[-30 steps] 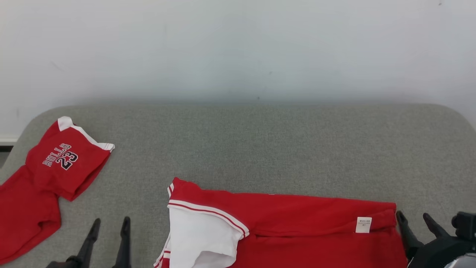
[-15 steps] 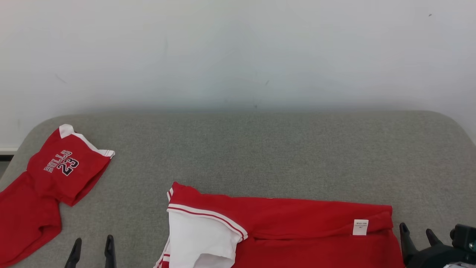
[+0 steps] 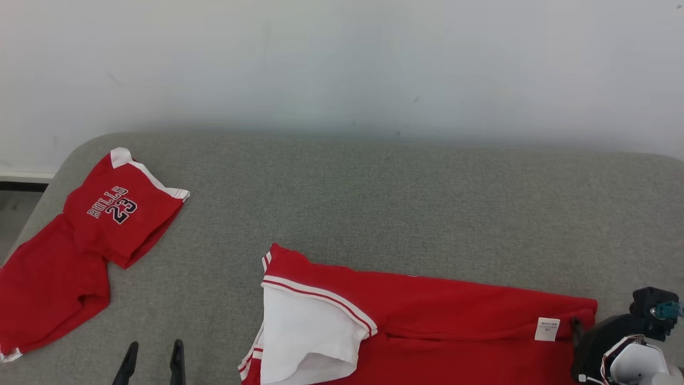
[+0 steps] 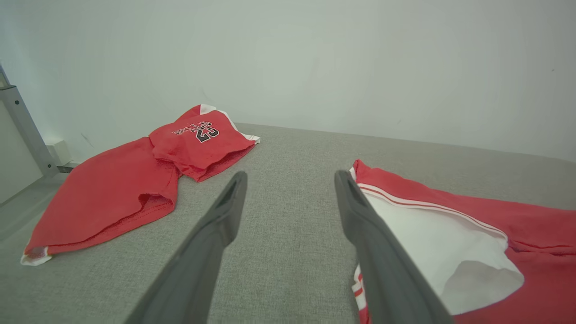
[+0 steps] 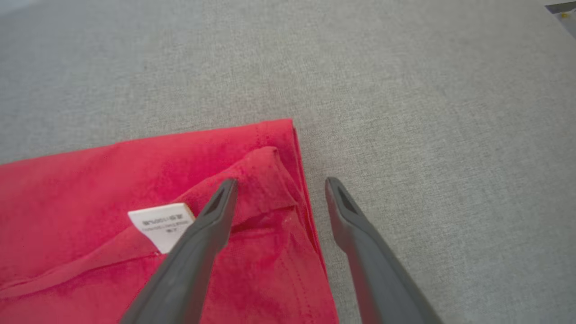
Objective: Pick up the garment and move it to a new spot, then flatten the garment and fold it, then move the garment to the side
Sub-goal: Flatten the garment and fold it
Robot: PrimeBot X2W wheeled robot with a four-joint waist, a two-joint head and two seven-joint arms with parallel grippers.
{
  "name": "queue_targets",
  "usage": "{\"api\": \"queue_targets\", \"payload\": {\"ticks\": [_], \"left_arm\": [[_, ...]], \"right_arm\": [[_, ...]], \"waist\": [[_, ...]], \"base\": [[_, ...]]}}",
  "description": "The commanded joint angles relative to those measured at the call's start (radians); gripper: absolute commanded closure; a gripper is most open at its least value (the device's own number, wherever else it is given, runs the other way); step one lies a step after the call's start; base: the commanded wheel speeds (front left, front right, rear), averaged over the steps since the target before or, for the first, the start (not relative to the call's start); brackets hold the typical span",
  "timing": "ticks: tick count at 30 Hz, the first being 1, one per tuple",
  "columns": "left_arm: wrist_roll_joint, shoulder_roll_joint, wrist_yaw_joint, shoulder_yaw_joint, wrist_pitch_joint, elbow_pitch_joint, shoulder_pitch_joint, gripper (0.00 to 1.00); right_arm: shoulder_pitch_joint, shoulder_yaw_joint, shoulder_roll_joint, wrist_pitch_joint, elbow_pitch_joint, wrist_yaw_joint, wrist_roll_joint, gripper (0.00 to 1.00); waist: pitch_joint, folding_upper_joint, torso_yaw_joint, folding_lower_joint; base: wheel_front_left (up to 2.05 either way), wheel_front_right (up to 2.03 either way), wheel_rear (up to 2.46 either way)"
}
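A red garment (image 3: 454, 315) with a white side panel (image 3: 304, 331) and a white label (image 3: 546, 329) lies folded lengthwise at the near middle of the grey table (image 3: 427, 203). My right gripper (image 3: 581, 327) stands at the garment's right end. In the right wrist view it (image 5: 279, 182) is open, with one finger over the folded corner (image 5: 270, 180) by the label (image 5: 163, 223) and the other over bare table. My left gripper (image 3: 153, 347) is open over bare table, left of the white panel (image 4: 432, 234); nothing is between its fingers (image 4: 290, 177).
A second red garment (image 3: 91, 235) printed BULLS 23 lies crumpled at the table's left edge, also in the left wrist view as red cloth (image 4: 135, 184). A pale wall (image 3: 342, 64) stands behind the table. A grey metal post (image 4: 22, 121) stands beyond the left edge.
The head camera has shifted, so the whole picture slid. My right wrist has tipped down over the garment's right end, hiding one of its fingers in the head view. The left gripper has drawn back towards me.
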Motion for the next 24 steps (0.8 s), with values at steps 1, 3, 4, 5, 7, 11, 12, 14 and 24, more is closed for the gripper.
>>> {"api": "queue_targets", "payload": {"ticks": [1, 3, 4, 5, 7, 11, 12, 14, 24], "left_arm": [[0.003, -0.007, -0.005, -0.006, -0.003, 0.005, -0.011, 0.00], [0.003, -0.010, -0.008, -0.006, -0.003, 0.008, -0.015, 0.00], [0.002, -0.011, -0.009, -0.006, -0.003, 0.011, -0.015, 0.00], [0.002, -0.012, -0.006, -0.005, -0.003, 0.011, -0.016, 0.00], [0.003, -0.013, -0.007, -0.002, -0.003, 0.010, -0.020, 0.00], [0.006, -0.014, -0.009, -0.002, -0.003, 0.006, -0.024, 0.00], [0.008, -0.015, -0.010, -0.003, -0.003, 0.005, -0.026, 0.00], [0.011, -0.016, -0.011, -0.006, -0.003, 0.003, -0.027, 0.00], [0.019, -0.018, -0.013, -0.011, -0.003, -0.002, -0.033, 0.00]], "right_arm": [[-0.010, -0.014, 0.002, 0.008, 0.026, 0.001, -0.022, 0.00], [-0.011, -0.019, 0.003, 0.006, 0.054, 0.001, -0.018, 0.00], [-0.010, -0.023, 0.004, 0.002, 0.065, 0.001, -0.019, 0.00], [-0.011, -0.026, 0.003, -0.004, 0.075, 0.001, -0.021, 0.00], [-0.014, -0.034, 0.003, -0.015, 0.094, 0.001, -0.026, 0.00], [-0.026, -0.043, 0.004, -0.019, 0.140, 0.001, -0.023, 0.00], [-0.028, -0.045, 0.004, -0.017, 0.154, 0.001, -0.022, 0.00], [-0.032, -0.040, 0.005, -0.009, 0.186, 0.001, -0.012, 0.00], [-0.033, -0.029, 0.014, 0.009, 0.280, 0.001, 0.005, 1.00]], "waist": [[0.015, 0.0000, 0.019, -0.0001], [0.019, 0.0000, 0.023, -0.0001], [0.020, 0.0000, 0.025, -0.0001], [0.024, 0.0000, 0.026, -0.0001], [0.029, 0.0000, 0.027, -0.0001], [0.041, 0.0000, 0.031, -0.0001], [0.045, 0.0000, 0.031, -0.0001], [0.051, 0.0000, 0.033, -0.0001], [0.058, 0.0000, 0.038, -0.0001]], "base": [[0.00, 0.00, 0.00], [0.00, 0.00, 0.00], [0.00, 0.00, 0.00], [0.00, 0.00, 0.00], [0.00, 0.00, 0.00], [0.00, 0.00, 0.00], [0.00, 0.00, 0.00], [0.00, 0.00, 0.00], [0.00, 0.00, 0.00]]}}
